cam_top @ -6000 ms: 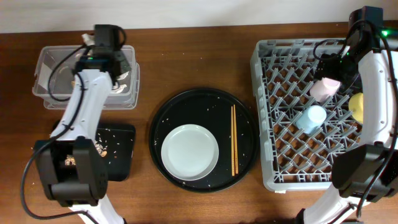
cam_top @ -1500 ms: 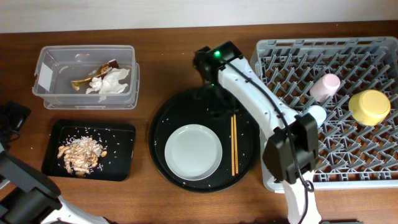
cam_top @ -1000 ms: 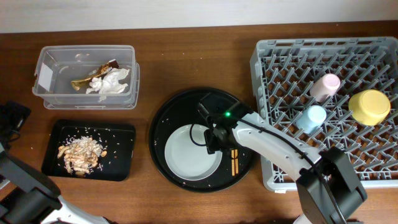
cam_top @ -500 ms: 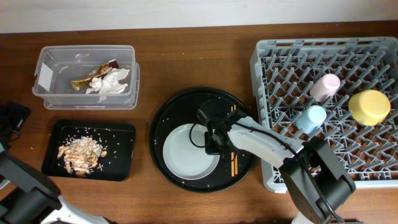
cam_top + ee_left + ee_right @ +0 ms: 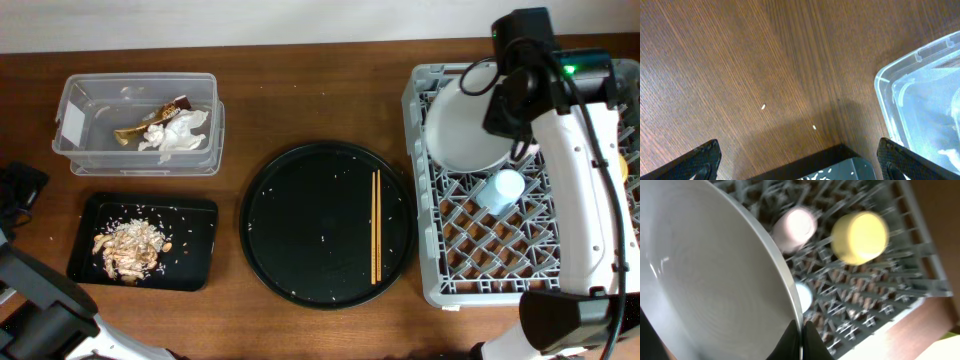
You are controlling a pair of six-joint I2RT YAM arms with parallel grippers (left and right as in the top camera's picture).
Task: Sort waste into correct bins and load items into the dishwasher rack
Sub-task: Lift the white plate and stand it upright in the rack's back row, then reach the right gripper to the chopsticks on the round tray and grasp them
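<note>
- While the right gripper (image 5: 801, 332) is clamped on the rim of the plate (image 5: 462, 125), above the far left corner of the dishwasher rack (image 5: 424, 262), tip it on edge and lower it between peg rows
- Steer clear of the blue cup (image 5: 500, 190) just beside it
- Left gripper (image 5: 800, 162) hangs with jaws wide apart near the desk's left edge

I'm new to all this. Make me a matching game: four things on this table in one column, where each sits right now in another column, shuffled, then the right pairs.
Things:
1. pale grey plate
2. wooden chopsticks
3. crumpled white tissue
4. food scraps

Places:
A. on the shallow black tray
B. gripped by the right hand over the dishwasher rack
C. in the clear tub
D. on the round black tray

Pairs: 1-B, 2-D, 3-C, 4-A
</note>
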